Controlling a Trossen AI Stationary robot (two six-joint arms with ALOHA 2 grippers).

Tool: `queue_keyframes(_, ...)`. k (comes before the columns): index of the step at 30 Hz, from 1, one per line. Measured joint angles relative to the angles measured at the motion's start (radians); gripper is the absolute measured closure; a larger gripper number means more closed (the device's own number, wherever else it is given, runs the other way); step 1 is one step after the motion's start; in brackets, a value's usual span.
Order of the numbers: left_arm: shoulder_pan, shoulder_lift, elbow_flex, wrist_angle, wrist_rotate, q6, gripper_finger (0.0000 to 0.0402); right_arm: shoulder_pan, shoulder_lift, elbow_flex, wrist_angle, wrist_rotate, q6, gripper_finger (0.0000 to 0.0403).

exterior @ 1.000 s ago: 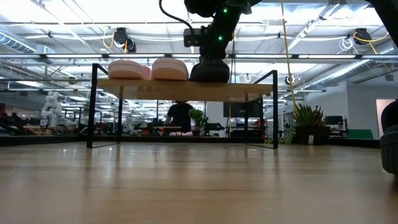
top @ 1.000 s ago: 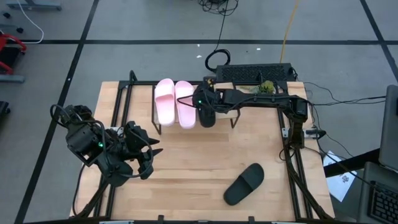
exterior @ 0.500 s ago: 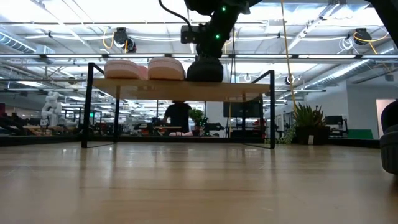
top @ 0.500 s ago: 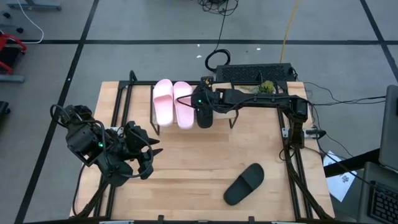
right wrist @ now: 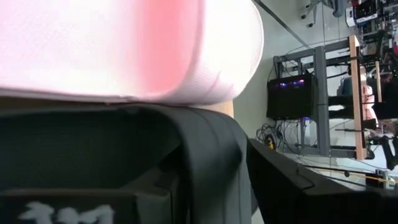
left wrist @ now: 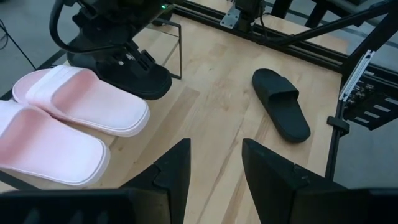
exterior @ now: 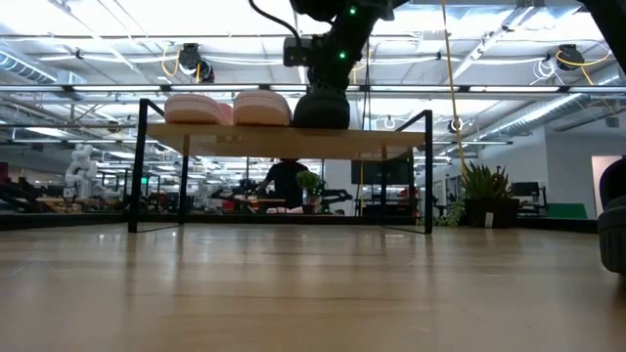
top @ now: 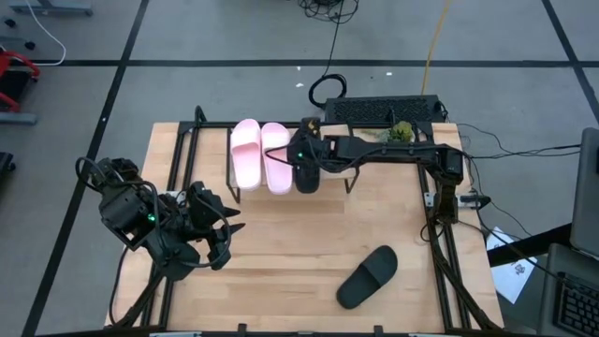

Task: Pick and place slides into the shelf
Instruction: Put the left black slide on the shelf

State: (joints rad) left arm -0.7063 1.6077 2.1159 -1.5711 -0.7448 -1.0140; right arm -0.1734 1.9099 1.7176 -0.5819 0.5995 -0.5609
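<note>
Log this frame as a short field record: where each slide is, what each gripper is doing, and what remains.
shelf: holds three slides
pink slides: side by side on shelf
black slide on shelf: right of the pink pair, at the right gripper
right gripper: on that slide; open or shut unclear
black slide on table: loose, near right front
left gripper: open, idle at left front
remaining: one black slide

Grey floor point(top: 206, 37), bright ceiling lights point(exterior: 117, 20)

Three slides point(top: 275, 156) sit side by side on the shelf point(exterior: 391, 143); the fourth slide point(top: 367, 277) lies on the table point(top: 281, 262).
</note>
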Motion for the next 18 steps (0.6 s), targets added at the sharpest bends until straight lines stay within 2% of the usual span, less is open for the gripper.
queue_keyframes(18,0.002,0.0,0.0,0.0,-0.016,0.017,0.0257,0.03,-0.005,0.002,-0.046,0.005,0.017,0.0263)
